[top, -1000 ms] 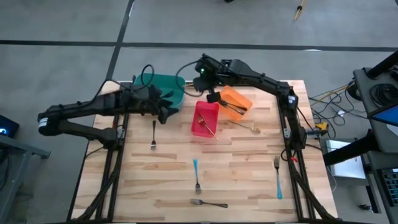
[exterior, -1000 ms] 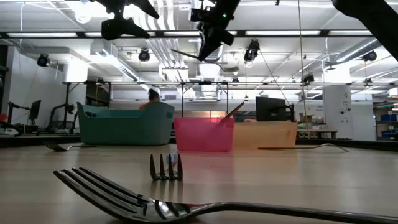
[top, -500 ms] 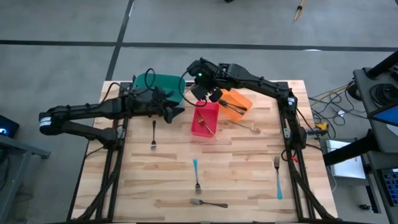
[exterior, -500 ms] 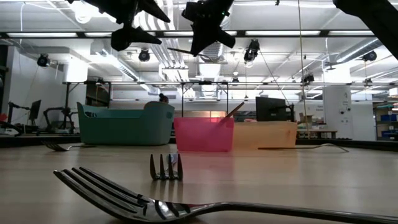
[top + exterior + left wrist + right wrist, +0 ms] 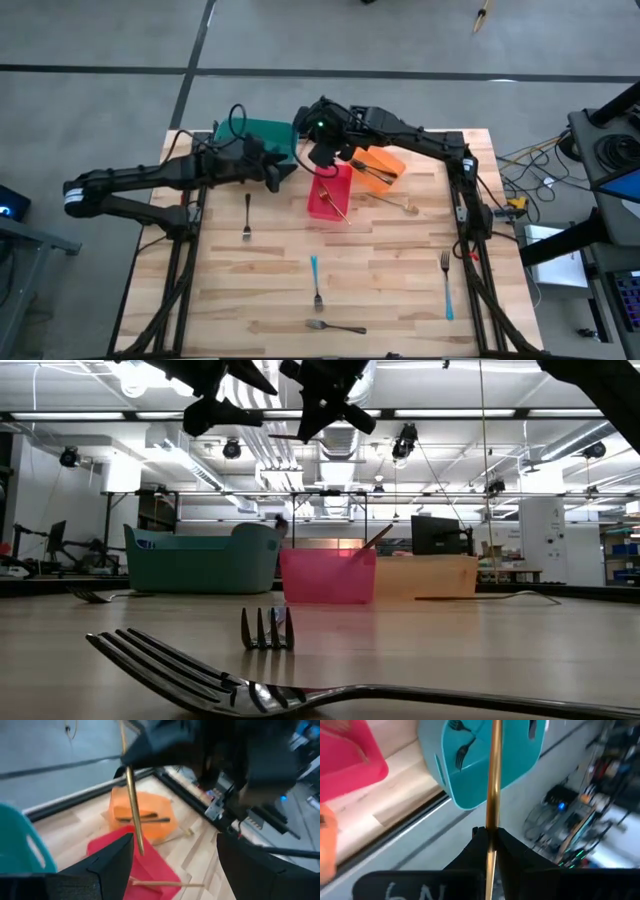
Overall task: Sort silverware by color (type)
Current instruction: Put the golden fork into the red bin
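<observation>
My right gripper (image 5: 322,152) is high above the gap between the teal bin (image 5: 262,133) and the red bin (image 5: 330,190), shut on a gold fork (image 5: 494,775). The fork also shows in the left wrist view (image 5: 131,795). My left gripper (image 5: 283,172) hovers open just left of the red bin, holding nothing. Lying flat on the table are a dark-handled fork (image 5: 247,215), two light-blue-handled forks (image 5: 315,280) (image 5: 446,285), a silver fork (image 5: 335,325) and a gold piece (image 5: 395,203). Another gold fork (image 5: 336,203) lies in the red bin. Dark forks (image 5: 462,752) lie in the teal bin. My right gripper pinches the gold fork between its two fingers partway along the shaft (image 5: 491,827). The fork sticks out to both sides of the fingertips, across them. It is lifted clear, with the teal bin beyond it.
The orange bin (image 5: 378,165) holds dark-handled pieces and stands right of the red bin. All three bins sit along the far side of the wooden table (image 5: 380,300). The near half has open wood between the scattered forks. My two grippers are close together.
My right gripper has carried the gold fork toward the table's left, from above the red and orange bins toward the teal bin. My left gripper has moved toward the table's right, closer to the red bin and the right gripper.
</observation>
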Controlling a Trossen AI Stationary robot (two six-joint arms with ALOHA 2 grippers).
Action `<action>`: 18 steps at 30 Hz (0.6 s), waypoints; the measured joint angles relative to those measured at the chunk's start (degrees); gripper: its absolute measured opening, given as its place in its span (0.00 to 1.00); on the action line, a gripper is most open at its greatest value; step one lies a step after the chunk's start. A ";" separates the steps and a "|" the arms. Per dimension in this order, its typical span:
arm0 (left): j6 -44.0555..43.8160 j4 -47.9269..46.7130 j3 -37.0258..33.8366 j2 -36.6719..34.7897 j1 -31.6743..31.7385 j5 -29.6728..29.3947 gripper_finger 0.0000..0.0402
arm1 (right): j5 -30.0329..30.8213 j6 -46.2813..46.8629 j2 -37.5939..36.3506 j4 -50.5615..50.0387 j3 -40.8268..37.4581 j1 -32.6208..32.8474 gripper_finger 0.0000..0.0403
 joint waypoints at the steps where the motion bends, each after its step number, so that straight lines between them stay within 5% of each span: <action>1: 0.44 0.84 0.02 -0.19 0.17 0.00 0.66 | -0.09 -2.20 -0.01 0.02 0.00 0.26 0.03; 6: 3.06 1.74 0.12 0.37 2.67 -0.11 0.66 | -0.15 -9.85 -0.23 1.70 -0.04 1.50 0.03; 18: 0.80 4.84 0.12 6.67 6.18 3.02 0.65 | -0.73 -10.40 -0.26 6.56 -0.04 1.62 0.03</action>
